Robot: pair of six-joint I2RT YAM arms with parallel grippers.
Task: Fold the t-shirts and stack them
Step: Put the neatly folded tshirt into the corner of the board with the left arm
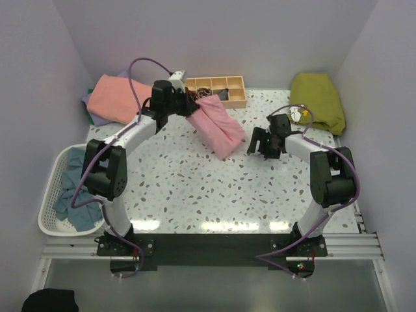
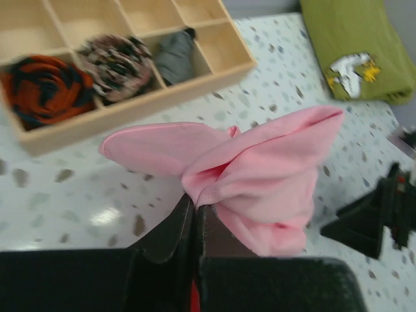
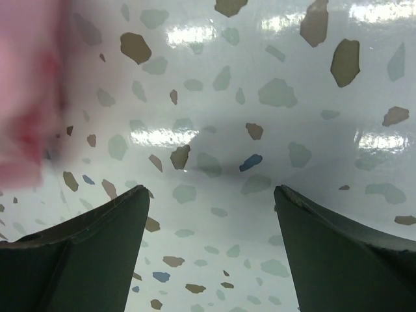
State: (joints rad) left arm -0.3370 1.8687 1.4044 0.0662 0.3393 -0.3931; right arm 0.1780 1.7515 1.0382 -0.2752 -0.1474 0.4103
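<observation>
No words, numbers or brand names could be read anywhere in the three views. The only mark was a small white and yellow print [image 2: 351, 70] on the olive-green folded cloth [image 2: 364, 29] at the far right of the table [image 2: 286, 88]. It was too small from above and too blurred from the left wrist to tell whether it held any letters.
</observation>
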